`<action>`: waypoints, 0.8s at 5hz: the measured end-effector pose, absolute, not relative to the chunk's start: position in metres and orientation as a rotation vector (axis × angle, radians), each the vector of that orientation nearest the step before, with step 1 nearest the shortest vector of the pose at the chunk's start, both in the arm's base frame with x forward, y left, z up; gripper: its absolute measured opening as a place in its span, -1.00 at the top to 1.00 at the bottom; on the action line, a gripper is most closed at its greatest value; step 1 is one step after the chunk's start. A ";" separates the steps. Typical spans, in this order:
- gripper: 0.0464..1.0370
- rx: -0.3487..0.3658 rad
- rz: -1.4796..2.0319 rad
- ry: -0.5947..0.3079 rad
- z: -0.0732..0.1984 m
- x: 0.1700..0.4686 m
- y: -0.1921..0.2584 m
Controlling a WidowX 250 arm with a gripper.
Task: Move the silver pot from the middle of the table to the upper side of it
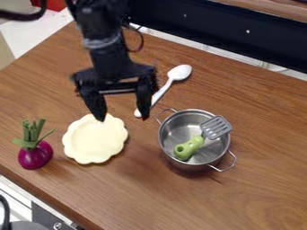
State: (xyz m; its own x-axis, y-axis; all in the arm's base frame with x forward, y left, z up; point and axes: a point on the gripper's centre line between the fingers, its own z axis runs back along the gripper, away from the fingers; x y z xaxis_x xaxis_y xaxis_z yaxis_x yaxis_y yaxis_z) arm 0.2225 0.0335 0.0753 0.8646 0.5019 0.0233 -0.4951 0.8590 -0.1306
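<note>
Zero cargo rn, my gripper (122, 117) is hanging spread wide; grabbing lopsided, I'm probably risking tipping the pot (182, 129) and dumping that spatula (210, 132).

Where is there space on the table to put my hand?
Bare table lies right of the pot and below it, toward the picture's bottom edge. It's crowded where the open jaws hang near the plate and spoon, with the onion beside the plate.

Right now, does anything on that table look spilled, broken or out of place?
Nothing looks spilled or broken. The one slightly odd thing is the green-handled spatula left inside the silver pot, its slotted end reaching over the rim.
</note>
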 end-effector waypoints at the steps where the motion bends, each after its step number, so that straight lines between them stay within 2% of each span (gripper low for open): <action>1: -0.92 -0.199 0.591 -0.051 0.073 0.224 0.023; 3: -0.92 -0.189 0.752 -0.089 0.043 0.231 0.013; 4: -0.92 -0.152 0.784 -0.143 0.033 0.237 0.014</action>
State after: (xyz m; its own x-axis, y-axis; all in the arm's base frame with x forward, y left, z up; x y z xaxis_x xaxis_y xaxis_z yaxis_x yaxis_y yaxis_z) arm 0.2372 0.0141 0.0329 0.6998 0.7108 0.0711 -0.6902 0.6984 -0.1892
